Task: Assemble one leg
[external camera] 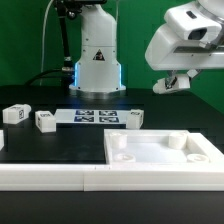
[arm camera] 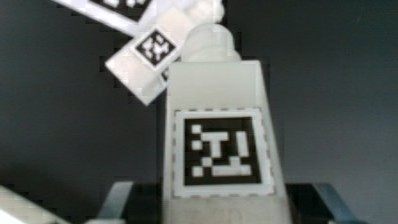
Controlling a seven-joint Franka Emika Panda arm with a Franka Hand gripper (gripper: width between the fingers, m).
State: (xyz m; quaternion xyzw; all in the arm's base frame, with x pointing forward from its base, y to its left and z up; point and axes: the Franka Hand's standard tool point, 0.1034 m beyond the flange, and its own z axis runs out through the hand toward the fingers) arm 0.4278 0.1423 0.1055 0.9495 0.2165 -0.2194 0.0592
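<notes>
Ext. view: gripper (external camera: pixel 172 84) up high at the exterior view's right, over far side of tray (external camera: pixel 160 152), well apart from it. Leg there too small to make out.

Wrist view: closed on leg (arm camera: pixel 217 120), fingers (arm camera: pixel 121 203) clamping both sides near one end, tag facing cam, tip pointing away.

Best done thus: keep leg plumb, line tip w/ corner socket (external camera: pixel 177 142), lower slowly, seat before twisting, no slackening of grip till thread bites.

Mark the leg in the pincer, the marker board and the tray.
leg (arm camera: pixel 221 150): wrist view, on its tag.
marker board (external camera: pixel 100 117): exterior view, its middle.
tray (external camera: pixel 150 133): exterior view, far rim.
</notes>
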